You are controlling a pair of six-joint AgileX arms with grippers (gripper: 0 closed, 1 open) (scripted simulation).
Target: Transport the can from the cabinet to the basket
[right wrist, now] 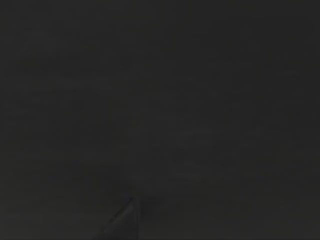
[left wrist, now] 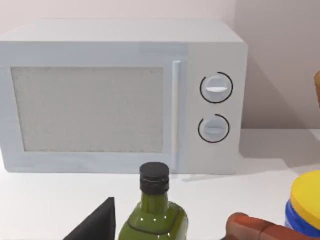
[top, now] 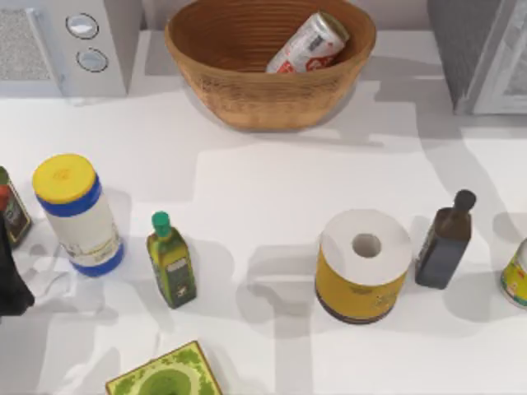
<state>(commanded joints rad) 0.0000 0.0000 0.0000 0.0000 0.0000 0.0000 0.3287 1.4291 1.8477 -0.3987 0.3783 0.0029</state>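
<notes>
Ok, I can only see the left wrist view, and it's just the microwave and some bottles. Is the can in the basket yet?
Observer: Yes. In the top view the can lies tilted inside the basket, leaning on the inner wall.
Operator: Where's the cabinet it came from?
Observer: The cabinet stands at the table's far right corner, to the right of the basket.
Operator: What does the right wrist view show?
Observer: That view is dark.
</notes>
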